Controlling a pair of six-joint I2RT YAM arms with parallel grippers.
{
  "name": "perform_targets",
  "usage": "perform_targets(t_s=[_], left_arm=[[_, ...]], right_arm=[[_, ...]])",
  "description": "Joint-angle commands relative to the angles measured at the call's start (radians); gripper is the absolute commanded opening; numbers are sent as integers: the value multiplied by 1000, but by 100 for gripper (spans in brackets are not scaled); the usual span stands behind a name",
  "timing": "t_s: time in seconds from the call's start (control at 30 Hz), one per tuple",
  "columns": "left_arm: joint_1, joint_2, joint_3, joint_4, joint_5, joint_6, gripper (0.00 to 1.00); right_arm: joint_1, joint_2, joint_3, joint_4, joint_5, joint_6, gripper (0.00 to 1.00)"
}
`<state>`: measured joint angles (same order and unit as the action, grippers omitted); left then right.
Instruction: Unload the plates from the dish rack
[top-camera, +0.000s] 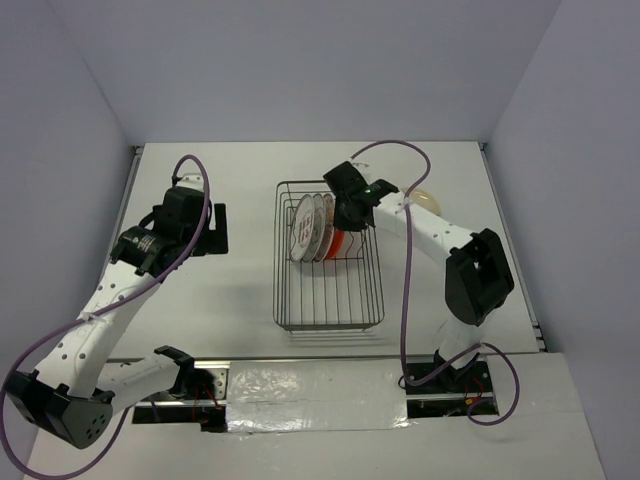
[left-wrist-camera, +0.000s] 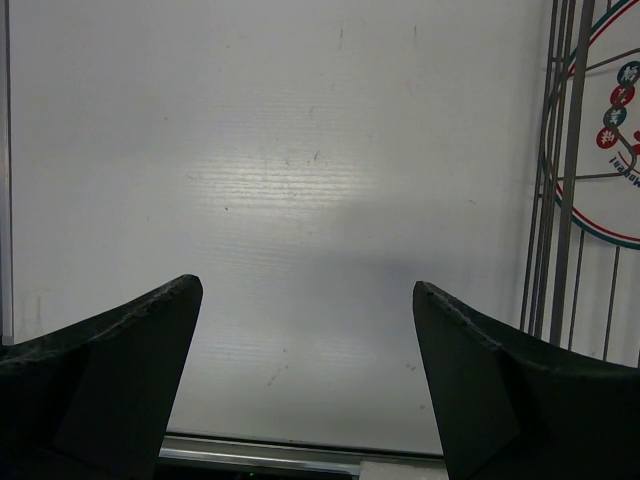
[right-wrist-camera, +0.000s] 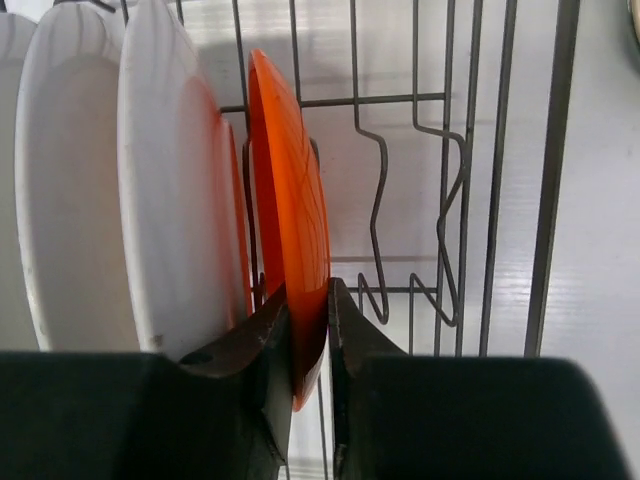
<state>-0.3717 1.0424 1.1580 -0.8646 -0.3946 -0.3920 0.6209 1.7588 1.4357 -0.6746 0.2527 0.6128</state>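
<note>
your right claw (right-wrist-camera: 305, 300) is closed on the orange plate (right-wrist-camera: 290, 200), with one finger pressed on each face near its rim. that plate stands on edge between the prongs of the dish rack (top-camera: 330, 295), at the rack's far end. it is just beside the white plates (right-wrist-camera: 170, 190), which stand upright in a row to its left in the wrist view. the rack sits mid-table between your two arms. your left claw (left-wrist-camera: 308, 290) hangs wide open over the table (left-wrist-camera: 300, 150), left of the rack, holding nothing.
</note>
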Motion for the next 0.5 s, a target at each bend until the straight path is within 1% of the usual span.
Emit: perform_targets(t_s=[0.0, 0.03, 0.1, 0.13, 0.17, 0.2, 0.27, 0.33, 0.37, 0.4, 0.47], left_arm=[[4, -21, 0, 22, -7, 13, 100], [4, -19, 0, 22, -7, 12, 100], [2, -15, 5, 24, -6, 13, 100], [2, -12, 6, 22, -7, 12, 100], [2, -10, 8, 22, -10, 12, 99], [2, -7, 11, 21, -10, 13, 99], [2, -4, 12, 22, -9, 12, 99], [2, -2, 12, 22, -12, 12, 99], [2, -1, 14, 21, -15, 12, 99], [2, -2, 14, 21, -15, 12, 99], [2, -5, 14, 19, -20, 12, 99]], right_arm=[[-1, -19, 54, -49, 95, 57, 10], [2, -24, 71, -95, 141, 85, 9], [5, -38, 133, -149, 186, 111, 7], [7, -41, 159, -213, 236, 116, 7], [8, -44, 214, -245, 258, 120, 7], [7, -51, 239, -293, 278, 119, 7], [7, -58, 319, -330, 327, 107, 6], [0, -55, 383, -420, 364, 97, 6], [-7, -52, 452, -457, 409, 97, 6], [-12, -48, 481, -526, 434, 93, 6], [-44, -50, 550, -578, 508, 71, 5]])
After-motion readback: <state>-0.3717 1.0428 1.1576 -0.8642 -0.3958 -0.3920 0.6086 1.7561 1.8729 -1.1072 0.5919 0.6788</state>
